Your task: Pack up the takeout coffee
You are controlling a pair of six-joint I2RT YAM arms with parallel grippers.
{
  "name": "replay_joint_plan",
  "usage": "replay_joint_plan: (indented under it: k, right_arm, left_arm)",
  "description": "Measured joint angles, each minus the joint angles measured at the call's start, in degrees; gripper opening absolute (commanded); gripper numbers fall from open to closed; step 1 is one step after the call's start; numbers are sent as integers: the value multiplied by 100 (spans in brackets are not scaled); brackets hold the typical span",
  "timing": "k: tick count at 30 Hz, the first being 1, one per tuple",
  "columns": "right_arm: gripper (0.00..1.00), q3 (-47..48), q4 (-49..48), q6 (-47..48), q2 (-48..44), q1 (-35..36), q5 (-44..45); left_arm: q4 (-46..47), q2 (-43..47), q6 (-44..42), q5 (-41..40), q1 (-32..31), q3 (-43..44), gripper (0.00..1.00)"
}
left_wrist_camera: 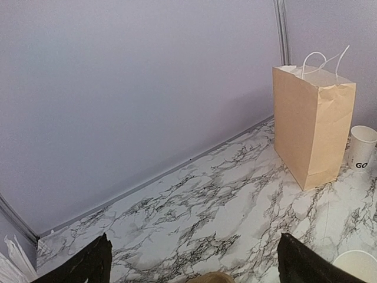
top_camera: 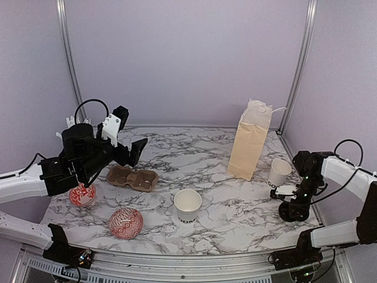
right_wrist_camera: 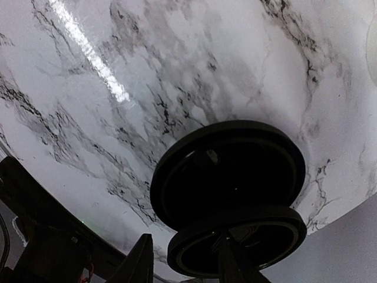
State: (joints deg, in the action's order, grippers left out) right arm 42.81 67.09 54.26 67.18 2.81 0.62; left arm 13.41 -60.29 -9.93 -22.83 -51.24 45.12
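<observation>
The brown two-cup carrier (top_camera: 132, 177) lies empty at the left of the marble table (top_camera: 235, 221). One white lidless cup (top_camera: 187, 205) stands at front centre, another cup (top_camera: 278, 171) at the right by the bag. My left gripper (top_camera: 139, 151) hangs open above the carrier, nothing between its fingers (left_wrist_camera: 97, 263). My right gripper (top_camera: 293, 207) points down at the right front. In the right wrist view two black lids (right_wrist_camera: 230, 177) lie overlapping on the table. The right gripper (right_wrist_camera: 185, 265) straddles the near lid's (right_wrist_camera: 235, 239) rim, one finger (right_wrist_camera: 139, 259) apart from it.
A tall tan paper bag (top_camera: 250, 141) with white handles stands upright at the back right. Two red-and-white patterned bowls (top_camera: 82, 194) (top_camera: 125, 222) sit at the front left. Purple walls and metal posts enclose the table.
</observation>
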Motion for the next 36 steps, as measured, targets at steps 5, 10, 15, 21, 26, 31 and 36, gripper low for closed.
replay_joint_plan:
  k: [5,10,15,21,26,31,36]
  right_arm:
    - [31,0,4,-151,138,-33,280]
    - [29,0,-35,-264,212,-70,468]
    - [37,0,-136,-361,328,-111,595]
    - [30,0,-247,-461,697,-118,522]
    - [19,0,-328,-522,811,-118,452]
    - [33,0,-444,-634,813,-118,509]
    - [24,0,-584,-675,813,-120,527]
  left_arm:
    - [-2,59,-2,31,0,0,99]
    - [-2,66,-2,35,0,0,99]
    - [-4,66,0,42,0,0,99]
    - [-4,66,-2,55,0,0,99]
    - [-7,66,-2,55,0,0,99]
    - [-7,66,-2,90,0,0,99]
    - [-9,66,0,133,0,0,99]
